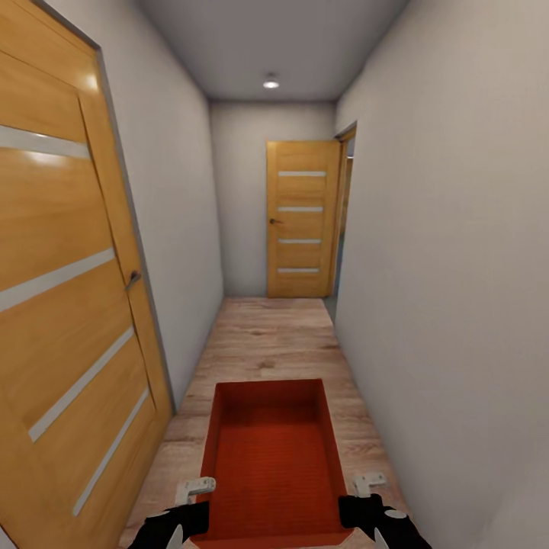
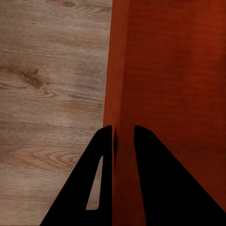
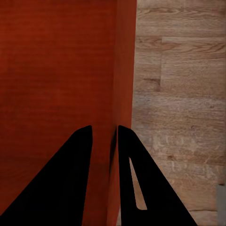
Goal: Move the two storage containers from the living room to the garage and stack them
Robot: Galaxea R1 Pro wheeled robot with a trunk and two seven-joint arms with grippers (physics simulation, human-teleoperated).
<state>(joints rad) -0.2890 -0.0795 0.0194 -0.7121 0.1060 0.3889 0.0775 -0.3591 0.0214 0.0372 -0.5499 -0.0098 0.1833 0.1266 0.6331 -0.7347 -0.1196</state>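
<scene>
Robot's in a narrow hallway with wood plank flooring; orange-red storage container is held out front, low and centred; left gripper pinches its left wall, right gripper pinches the right wall; wooden door dead ahead.

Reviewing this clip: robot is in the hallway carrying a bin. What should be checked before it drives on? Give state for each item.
1. Left gripper straddling the wall of the storage container: ok.
2. Right gripper straddling the opposite wall: ok.
3. Container level between both arms: ok.
4. Wood floor ahead free of obstacles: ok.
5. Far door passable: cannot tell.
6. Second container inside this one: no.
</scene>
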